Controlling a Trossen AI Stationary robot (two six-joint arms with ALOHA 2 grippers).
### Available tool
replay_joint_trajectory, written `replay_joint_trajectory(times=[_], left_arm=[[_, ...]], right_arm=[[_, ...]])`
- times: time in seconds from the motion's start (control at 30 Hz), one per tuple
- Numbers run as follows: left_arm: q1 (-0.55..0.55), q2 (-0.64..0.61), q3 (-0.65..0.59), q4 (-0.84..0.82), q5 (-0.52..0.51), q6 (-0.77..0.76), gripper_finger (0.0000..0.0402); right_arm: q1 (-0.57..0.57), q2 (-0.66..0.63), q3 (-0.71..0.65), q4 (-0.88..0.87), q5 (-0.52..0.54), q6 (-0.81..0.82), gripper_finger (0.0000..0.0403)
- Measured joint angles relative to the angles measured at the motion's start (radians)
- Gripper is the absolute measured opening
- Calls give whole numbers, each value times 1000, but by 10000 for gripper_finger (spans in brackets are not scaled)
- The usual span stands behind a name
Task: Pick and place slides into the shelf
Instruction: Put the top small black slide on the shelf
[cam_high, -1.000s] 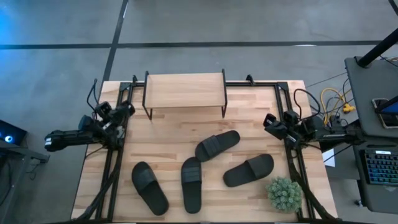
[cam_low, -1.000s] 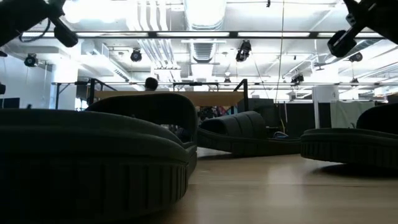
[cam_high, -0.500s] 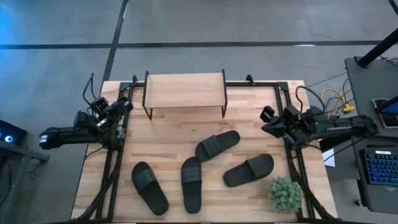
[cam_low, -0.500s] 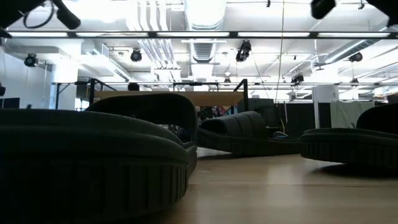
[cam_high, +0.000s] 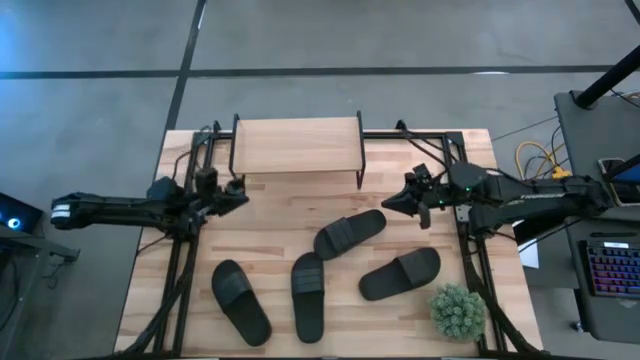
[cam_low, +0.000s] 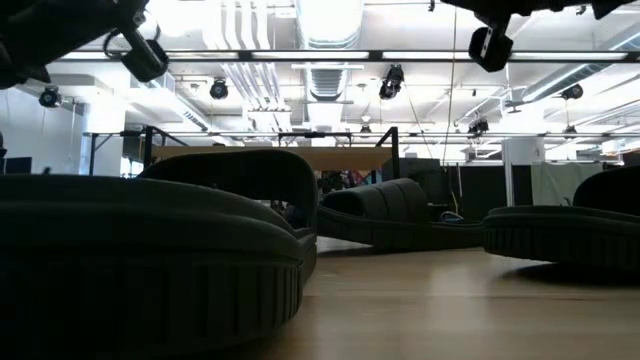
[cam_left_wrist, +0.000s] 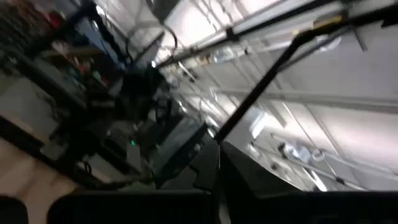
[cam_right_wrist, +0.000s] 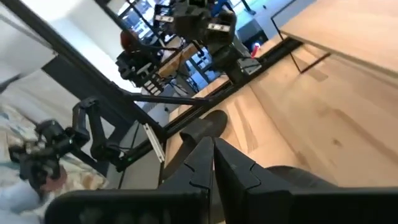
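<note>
Four slides (cam_high: 349, 233) lie loose on the table (cam_high: 270, 215); the shelf (cam_high: 297, 146) sits at its far edge.
Left gripper (cam_high: 240, 193) and right gripper (cam_high: 387, 203) hover with fingers pressed together, holding nothing.

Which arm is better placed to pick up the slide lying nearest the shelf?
Probably the right: its tool hovers just beside that slide, while the left tool sits farther off, near the shelf's left legs.

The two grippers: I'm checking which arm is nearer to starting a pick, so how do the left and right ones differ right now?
The right gripper hangs just beside the heel end of the upper slide; the left gripper is over bare table, below the left legs of the shelf in the high view, far from any slide. The right reaches in from the table's right side, the left from its left. Both are shut and hold nothing.
</note>
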Motion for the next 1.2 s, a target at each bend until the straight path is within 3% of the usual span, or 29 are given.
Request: replay_joint_trajectory(times=[0.27, 0.53, 0.8, 1.03, 1.2], left_arm=[[-2, 80, 0, -31, 128, 0, 2], [-30, 179, 47, -339, 147, 42, 2], [-55, 272, 260, -639, 131, 197, 2], [-55, 302, 483, -1090, 63, 337, 2], [-54, 298, 525, -1148, 57, 334, 2]], right_arm=[[0, 61, 1, -85, 0, 189, 9], [1, 135, 0, -125, -8, 274, 9], [0, 210, 6, -122, -7, 318, 9], [0, 255, 6, -119, -7, 318, 9], [1, 294, 6, -110, -2, 335, 9]])
